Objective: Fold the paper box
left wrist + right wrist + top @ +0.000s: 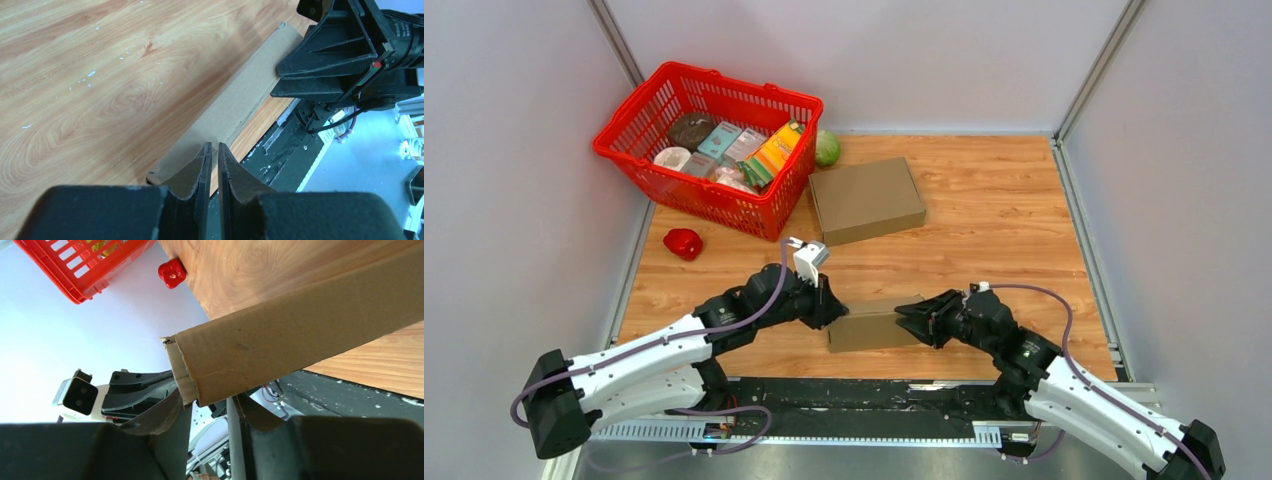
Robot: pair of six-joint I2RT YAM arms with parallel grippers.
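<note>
A: Location of paper box [871, 328]?
B: On the counter [1004, 220], spanning between both hands. The right hand [204, 398] is opening at its end.
A: And the left hand [212, 147]?
B: Fingers nearly pressed together over the opposite end; card between them, cannot tell.

White-shelled arms [639, 355], purple cables [1064, 320], black left gripper [838, 312] and right gripper [910, 318]
</note>
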